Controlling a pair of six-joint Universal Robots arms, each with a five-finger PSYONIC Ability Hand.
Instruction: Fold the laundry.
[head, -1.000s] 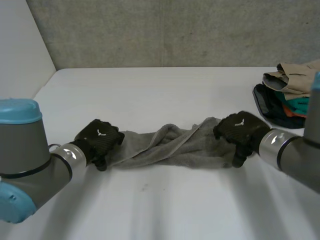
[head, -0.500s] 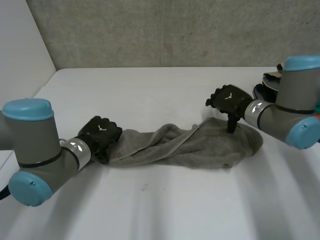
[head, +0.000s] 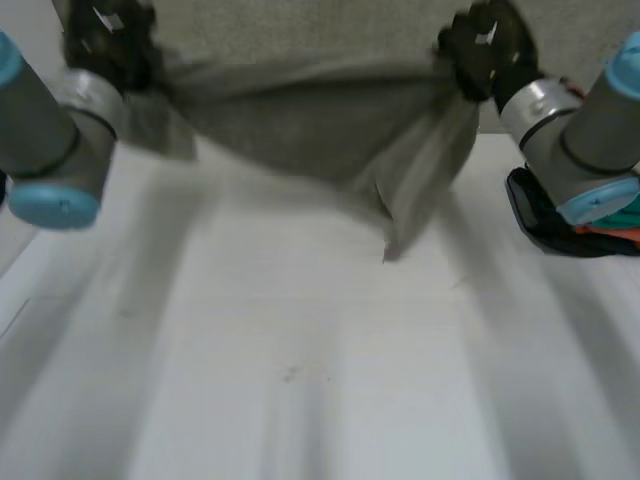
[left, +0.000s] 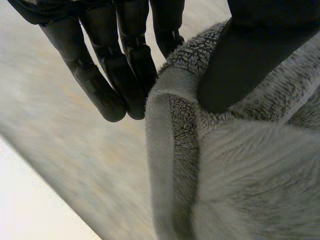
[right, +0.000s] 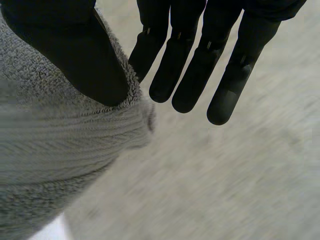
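Spreading step: grey towel (head: 320, 130) held aloft.
Thumb-to-finger pinch on its top edge by left hand (head: 105, 35) upper left, right hand (head: 485, 45) upper right; next, probably lay it flat.

Soft, even light falls from above, moderately bright. The white worktop (head: 300, 400) looks matte and turns greyer beneath the hanging towel (head: 300, 130). The towel is darkest right beside each hand. Up close, the left hand (left: 105, 85) and right hand (right: 235, 75) read near-black, with a faint sheen along the fingers (right: 187, 75).
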